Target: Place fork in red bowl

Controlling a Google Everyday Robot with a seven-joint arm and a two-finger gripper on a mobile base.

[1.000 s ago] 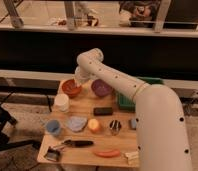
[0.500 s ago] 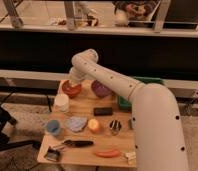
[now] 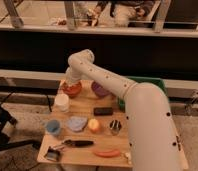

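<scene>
The arm [image 3: 99,77] reaches across the wooden table [image 3: 82,107] to its far left corner, and the gripper [image 3: 68,84] hangs low over the red bowl [image 3: 72,89], right at its rim on the side away from the purple bowl [image 3: 99,89]. The wrist hides the gripper's working end, so it cannot be told whether it is spread or clamped. The fork itself cannot be made out anywhere. It is not seen lying on the table, so it is probably at the gripper or already down in the bowl, but neither can be confirmed. The red bowl sits just beyond the white cup [image 3: 62,101] and beside the purple bowl, with a small gap between the two bowls. A fork would likely be light, stiff and thin. If it is metal it would be smooth enough to swivel in a two-sided pinch, so the best hold is across the flat of the handle near its middle, where it balances and will not droop at either end. It is not fragile and should survive a short drop. The bowl, though, looks small and light and could skid or tip if the fork lands on its rim or is pushed against its wall. Since the fork is likely longer than the bowl is wide, it would probably rest slanted, with one end propped on the rim
</scene>
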